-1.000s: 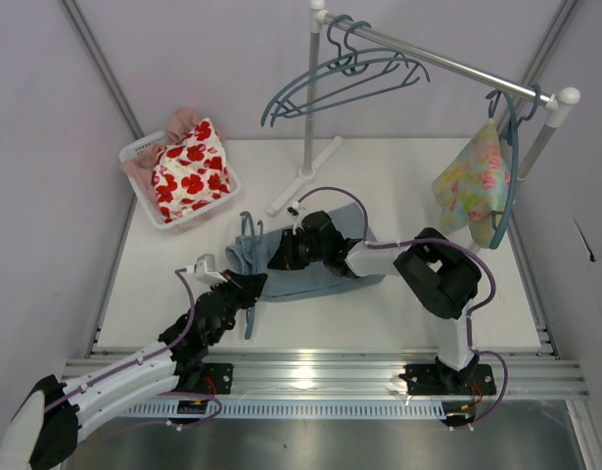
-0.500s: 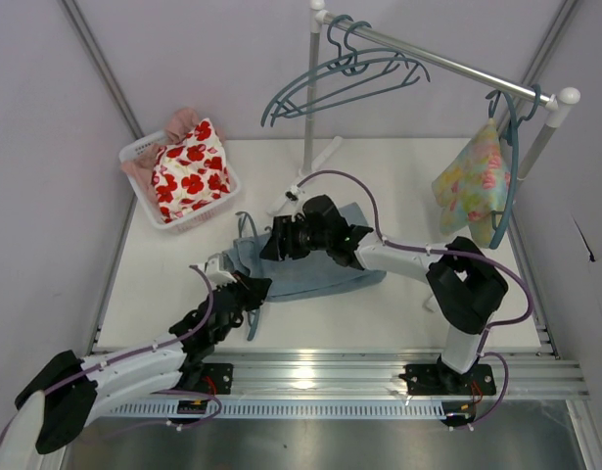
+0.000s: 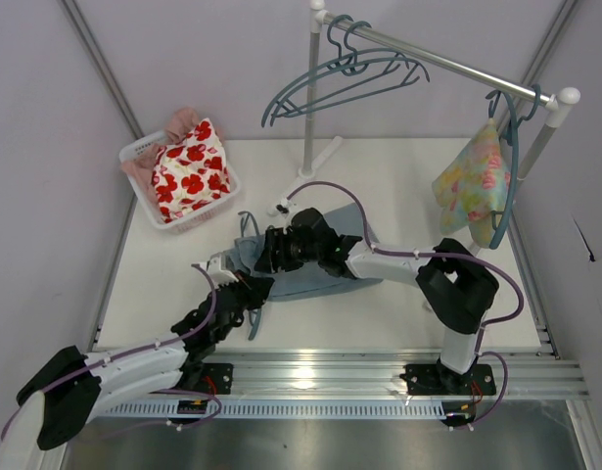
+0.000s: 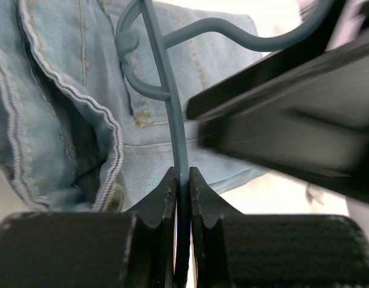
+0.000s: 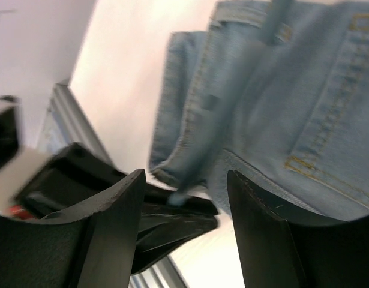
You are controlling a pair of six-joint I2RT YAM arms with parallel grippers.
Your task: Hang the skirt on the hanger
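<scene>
We have the left gripper (image 4: 179, 180) with its fingers pressed tight on the thin rod of the hanger (image 4: 166, 102), pinching it low over the table (image 3: 163, 284). From there the hanger runs across the skirt (image 4: 64, 108), which lies rumpled in the middle of the table, near the foot of the rack (image 3: 310, 117). The right gripper (image 5: 185, 180) hovers just over the skirt's left edge, fingers spread apart, nothing between them.
</scene>
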